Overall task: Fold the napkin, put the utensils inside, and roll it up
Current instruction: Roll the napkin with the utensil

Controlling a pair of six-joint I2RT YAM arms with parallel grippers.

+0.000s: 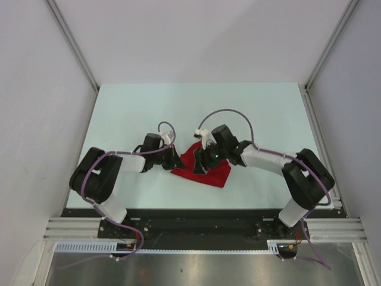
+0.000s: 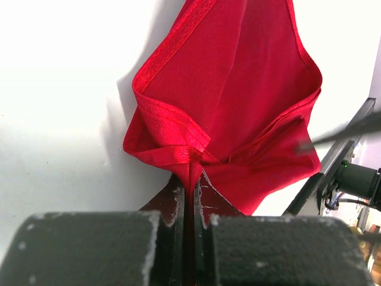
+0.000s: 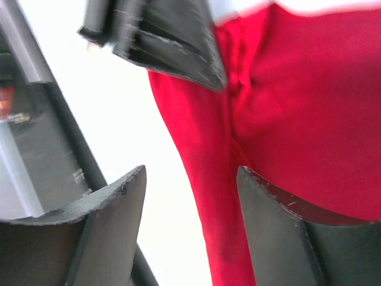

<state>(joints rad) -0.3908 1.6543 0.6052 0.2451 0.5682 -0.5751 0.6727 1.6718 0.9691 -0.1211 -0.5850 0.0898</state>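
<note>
Overall, biggest first: 1 pale table point(image 1: 149, 107) filling mid-frame of top view, boxed by white panels point(image 1: 36, 89) at left, right & back. 2 arms, black & white, bases at bottom edge of frame. Left arm point(image 1: 104, 176) bent up from lower left, then reaching right. Right arm point(image 1: 286, 167) bent up from lower right, then reaching left. Wrists meeting near centre frame, just below mid-height, approx level w/ each other. 1 purple cable point(image 1: 229, 113) looping above right wrist, plus a smaller loop above left wrist.

1 napkin point(image 1: 217, 173), bright red, crumpled, lying on table at centre frame, slightly right of middle, between & under both wrists. Lower right corner poking out toward bottom right. In left wrist view, bunched into folds, hemmed edges running to top of frame, white table either side.

Left gripper point(image 2: 191, 196): fingers pressed together, practically no gap, pinching a gathered bit of napkin hem at lower centre of frame, cloth fanning upward from the pinch. Seen also at upper left in right wrist view, black tip on a red fold.

Right gripper point(image 3: 190, 173): jaws well apart, fingers at lower left & lower right of frame, clamping nothing. Narrow red fold running down btw them. Right finger over cloth, can't tell if touching.
</note>
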